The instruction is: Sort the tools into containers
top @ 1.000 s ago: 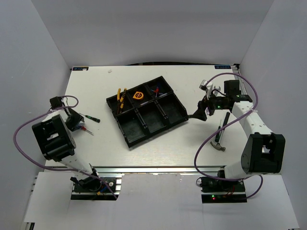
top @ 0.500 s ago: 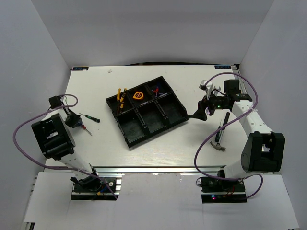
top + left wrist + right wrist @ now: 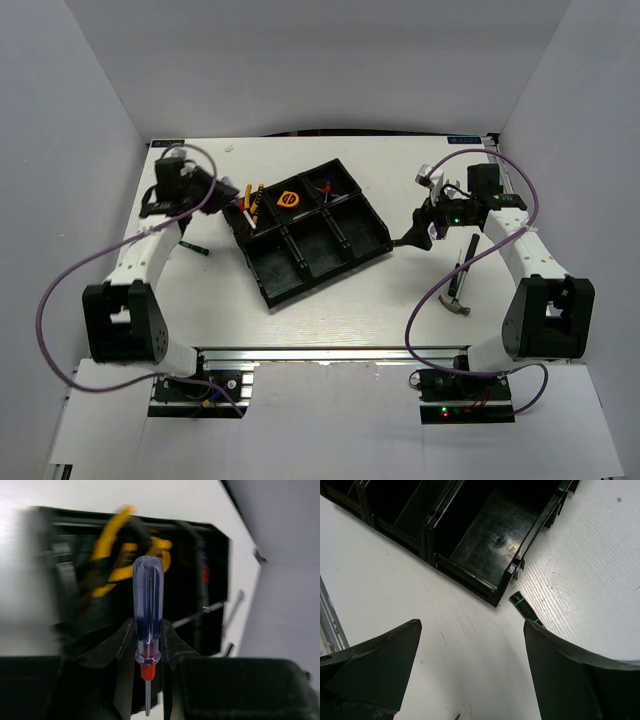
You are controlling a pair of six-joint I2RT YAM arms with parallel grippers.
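1. Left gripper [image 3: 148,636] was clenched low on the handle of the red-blue screwdriver [image 3: 148,600], beside the upper-left corner of the tray [image 3: 322,248].
2. Right gripper [image 3: 470,630] hung spread wide and held nothing, above the green-black tool [image 3: 525,611].
3. The screwdriver looked light, rigid and slick-handled, so a hold near the collar suited it.
4. Counted: two pliers [image 3: 253,205] and one tape measure [image 3: 289,198] in the tray; one hammer [image 3: 460,285] outside it, at right.

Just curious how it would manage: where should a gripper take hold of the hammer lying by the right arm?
Probably mid-handle, coming straight down with the jaws across it. The hammer lies flat on the table; its handle is slim and straight, while the head, toward the near edge, is lumpier. The open right gripper looks nearest.
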